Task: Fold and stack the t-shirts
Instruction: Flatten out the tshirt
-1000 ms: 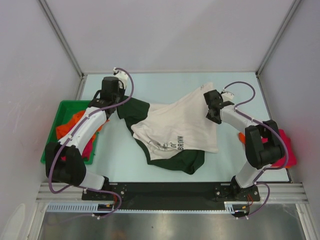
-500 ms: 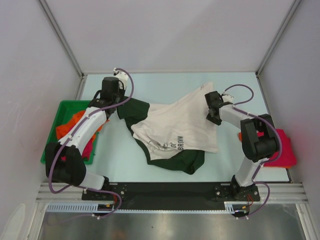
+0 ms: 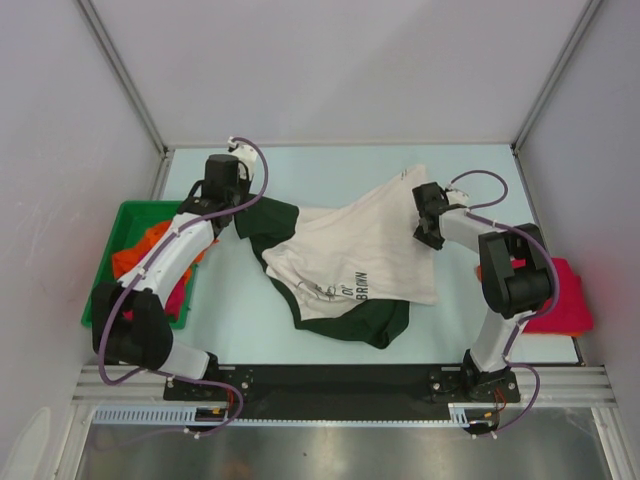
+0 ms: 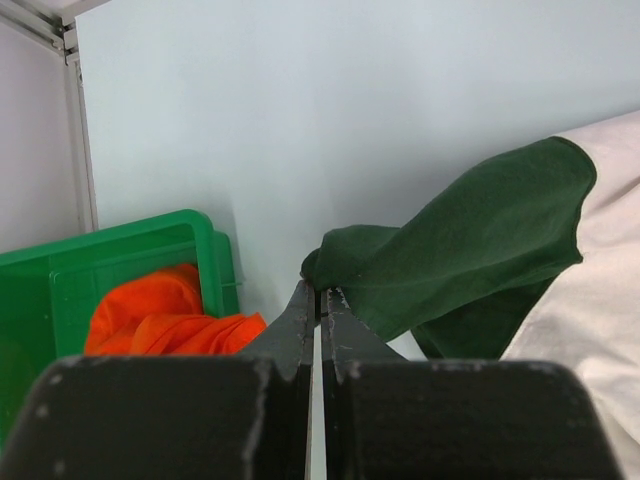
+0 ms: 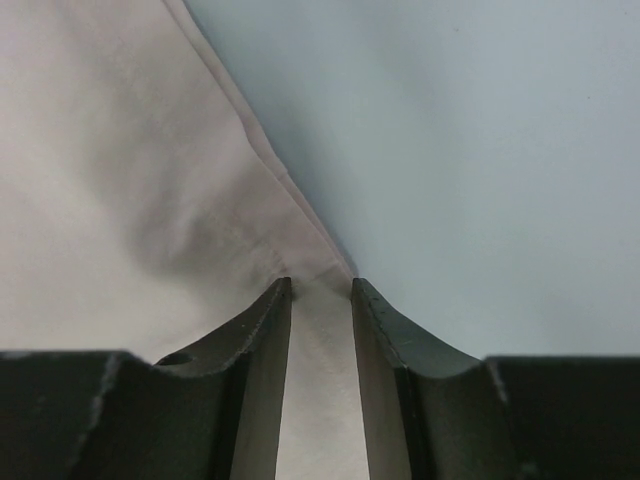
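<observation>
Cream tee: lay crumpled mid-table, print facing up.
Left gripper: at the tee's 10 o'clock, pinched tight on its green sleeve.
Right gripper: at 2 o'clock, fingers still open around the cream hem.
Green bin: far left, held an orange tee.
Pink tee: sat at the right edge.

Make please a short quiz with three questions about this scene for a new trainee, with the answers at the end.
1. True or false: the left gripper is shut on the dark green sleeve of the cream shirt.
2. Where do orange clothes lie? A) in the green bin B) on the far wall C) under the right arm's base
3. Fill in: the right gripper has cream cloth from the shirt's ____ between its fingers.

Key: 1 true; 2 A; 3 edge.
</observation>
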Tool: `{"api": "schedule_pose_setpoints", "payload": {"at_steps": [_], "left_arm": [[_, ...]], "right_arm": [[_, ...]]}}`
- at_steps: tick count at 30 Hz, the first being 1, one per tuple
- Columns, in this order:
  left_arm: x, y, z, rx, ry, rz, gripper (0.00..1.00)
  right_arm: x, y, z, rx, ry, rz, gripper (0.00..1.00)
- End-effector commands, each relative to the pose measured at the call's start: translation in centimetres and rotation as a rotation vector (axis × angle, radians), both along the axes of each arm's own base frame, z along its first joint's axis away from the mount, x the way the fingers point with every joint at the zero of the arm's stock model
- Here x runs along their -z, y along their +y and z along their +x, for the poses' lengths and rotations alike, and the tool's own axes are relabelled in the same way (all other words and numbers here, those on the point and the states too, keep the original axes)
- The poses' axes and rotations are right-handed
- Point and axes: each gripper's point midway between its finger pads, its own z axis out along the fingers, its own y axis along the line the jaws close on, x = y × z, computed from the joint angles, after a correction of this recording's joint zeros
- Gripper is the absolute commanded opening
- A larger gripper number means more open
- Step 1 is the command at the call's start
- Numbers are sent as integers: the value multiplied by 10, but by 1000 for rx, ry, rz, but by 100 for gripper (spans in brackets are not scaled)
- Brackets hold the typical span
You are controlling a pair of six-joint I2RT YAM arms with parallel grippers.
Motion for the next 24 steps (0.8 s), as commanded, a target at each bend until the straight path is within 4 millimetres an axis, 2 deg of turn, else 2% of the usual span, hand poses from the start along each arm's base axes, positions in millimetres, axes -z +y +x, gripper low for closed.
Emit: {"api": "schedule_pose_setpoints", "payload": {"at_steps": [1, 2, 5, 6, 9, 13, 14, 15, 16, 18, 19, 20, 24], "left_arm": [[-9, -1, 6, -13, -22, -26, 0], [-9, -1, 6, -16, -21, -25, 0], [-10, -1, 4, -16, -24, -28, 0], [-9, 0, 4, -17, -21, -26, 0], [-6, 0, 3, -18, -15, -26, 0], [-5, -1, 2, -21, -13, -42, 0], [-10, -2, 2, -19, -25, -48, 0], [-12, -3, 2, -19, -27, -56, 0], [-14, -3, 2, -20, -32, -58, 0], [-25, -4, 2, -20, -49, -68, 0], [-29, -4, 2, -19, -59, -75, 0], [-33, -5, 2, -16, -67, -78, 0], [-44, -6, 1, -13, -89, -92, 0]], "right_arm": [[9, -6, 12, 9, -6, -8, 34], [10, -8, 12, 14, 2, -7, 33], [12, -7, 9, 10, 6, -4, 15], [12, -7, 9, 8, 4, -3, 1], [11, -6, 7, 0, 2, 1, 0], [-5, -6, 6, -17, -24, -31, 0], [-21, -5, 8, -26, -60, -41, 0], [-38, 5, 12, -69, -91, -59, 0], [-53, 5, 12, -77, -113, -93, 0], [-106, 14, 19, -109, -220, -121, 0], [-121, 18, 16, -134, -233, -160, 0], [-147, 18, 15, -135, -284, -162, 0], [-209, 17, 13, -144, -396, -164, 0]]}}
